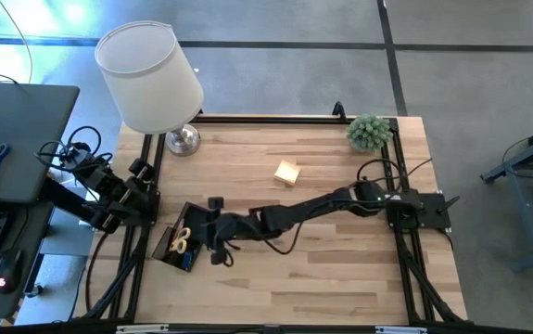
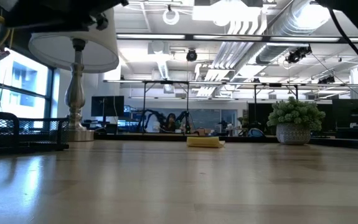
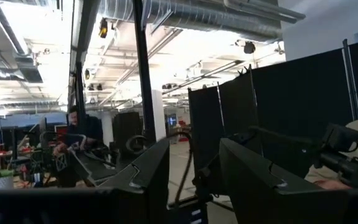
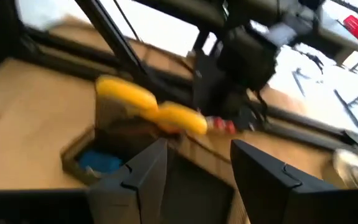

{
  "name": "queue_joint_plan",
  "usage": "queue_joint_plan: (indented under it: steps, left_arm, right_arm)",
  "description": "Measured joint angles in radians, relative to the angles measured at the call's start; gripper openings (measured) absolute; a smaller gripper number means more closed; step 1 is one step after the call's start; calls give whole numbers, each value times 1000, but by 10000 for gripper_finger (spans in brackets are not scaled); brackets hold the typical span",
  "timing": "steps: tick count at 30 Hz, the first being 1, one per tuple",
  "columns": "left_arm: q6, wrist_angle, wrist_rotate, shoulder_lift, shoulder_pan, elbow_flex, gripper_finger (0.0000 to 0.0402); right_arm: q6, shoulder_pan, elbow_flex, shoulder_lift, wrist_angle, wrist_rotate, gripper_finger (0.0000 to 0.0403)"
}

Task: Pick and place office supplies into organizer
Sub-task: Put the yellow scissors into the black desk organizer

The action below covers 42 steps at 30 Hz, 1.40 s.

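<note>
Right gripper (image 1: pixel 212 232) over organizer (image 1: pixel 166 249), fingers apart, empty. Scissors (image 1: pixel 181 241) already inside. Left gripper (image 1: pixel 141 195) parked at table edge, open, empty. Next, likely: pad (image 1: pixel 287 173), mid-table, needs reach back.

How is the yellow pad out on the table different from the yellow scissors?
The sticky-note pad lies alone on bare wood mid-table; the yellow-handled scissors sit in the black organizer at the table's left. The pad is a plain square block; the scissors have looped handles. The right gripper hangs by the scissors, far from the pad. Both are yellow.
</note>
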Motion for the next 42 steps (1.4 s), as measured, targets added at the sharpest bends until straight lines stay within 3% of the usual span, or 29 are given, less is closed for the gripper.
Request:
queue_joint_plan:
  steps: [10, 15, 20, 27, 32, 36, 39, 42]
  left_arm:
    - [-15, -42, 0, 0, 0, 0, 131]
    - [-16, -39, 0, 1, 0, 0, 131]
    - [-16, -35, 0, 1, 0, 0, 131]
    - [-26, -41, 8, 0, 0, 0, 131]
    - [-22, -41, 8, 0, 0, 0, 131]
    - [-22, -36, 9, 0, 0, 0, 131]
    - [-22, -36, 9, 0, 0, 0, 131]
    - [-21, -37, -7, 0, 0, 0, 131]
  right_arm:
    - [-45, -33, 0, 38, 156, 6, 166]
    - [-48, -31, 0, 38, 280, -95, 155]
    - [-44, -31, 0, 58, 326, -106, 146]
    - [-137, 10, 0, 27, 213, 98, 137]
    - [-186, 33, 2, -8, 241, 103, 133]
    - [-93, 19, 1, -5, 147, 119, 133]
    - [78, -13, 0, -3, 58, 16, 133]
    - [195, -43, 0, 23, 112, -164, 133]
